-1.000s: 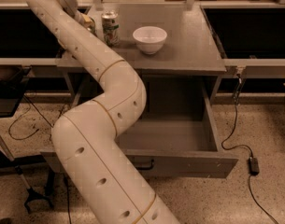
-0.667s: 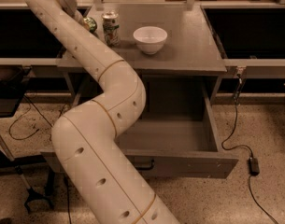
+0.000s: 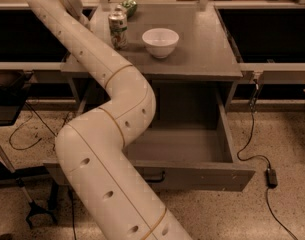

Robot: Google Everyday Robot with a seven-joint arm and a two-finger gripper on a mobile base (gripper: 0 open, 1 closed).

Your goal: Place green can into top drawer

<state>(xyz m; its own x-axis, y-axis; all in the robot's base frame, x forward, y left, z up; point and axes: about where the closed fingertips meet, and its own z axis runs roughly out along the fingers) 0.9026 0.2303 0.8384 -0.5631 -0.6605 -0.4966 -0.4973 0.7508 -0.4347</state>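
Grey matte table (image 3: 202, 59) over speckled floor; the smooth white arm (image 3: 117, 109) snakes up to its back left. The top drawer (image 3: 202, 174), a deep grey box, stands open below. The green can (image 3: 129, 6) has shifted right and now tilts behind the labelled can (image 3: 118, 29). The gripper (image 3: 114, 8) is well off to its left; I cannot tell its grip. Perhaps a pickup is starting.

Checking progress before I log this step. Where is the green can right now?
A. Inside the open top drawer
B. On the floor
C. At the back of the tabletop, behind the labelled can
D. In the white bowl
C: the green can is at the tabletop's rear left, behind the labelled can, with the claw well off to its left, and no can shows in the open top drawer.
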